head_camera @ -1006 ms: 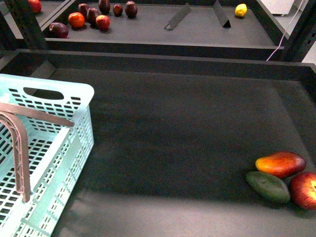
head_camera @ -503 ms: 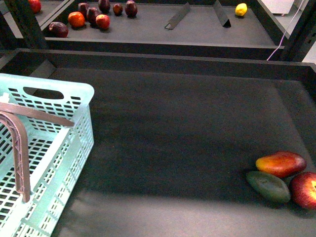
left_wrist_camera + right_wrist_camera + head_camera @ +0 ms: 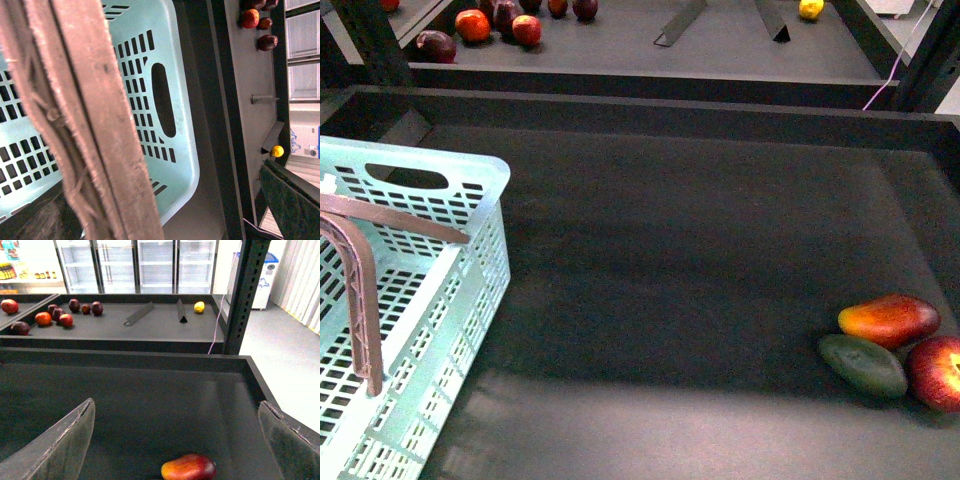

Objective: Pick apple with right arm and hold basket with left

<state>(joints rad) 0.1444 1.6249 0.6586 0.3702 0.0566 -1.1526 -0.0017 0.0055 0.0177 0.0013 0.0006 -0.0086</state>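
The apple (image 3: 938,372), red with a yellow blush, lies at the table's front right edge, touching a dark green oval fruit (image 3: 862,365) and next to a red-orange mango (image 3: 888,320). The pale aqua basket (image 3: 470,200) with its brown handle (image 3: 360,300) stands at the front left. Neither gripper shows in the front view. In the left wrist view my open left gripper (image 3: 150,210) is close over the basket's handle (image 3: 85,125), with two dark pads showing, one at each lower side of the view. My right gripper (image 3: 175,440) is open and empty above the mango (image 3: 189,467). The apple is out of that view.
A raised dark wall (image 3: 640,110) bounds the table at the back. Behind it a shelf holds several red and dark fruits (image 3: 470,25), a yellow fruit (image 3: 810,8) and two metal dividers (image 3: 680,22). A dark post (image 3: 247,295) stands at the far right.
Everything in the front view has shifted slightly upward in the picture. The fruits and the basket keep their places relative to each other.
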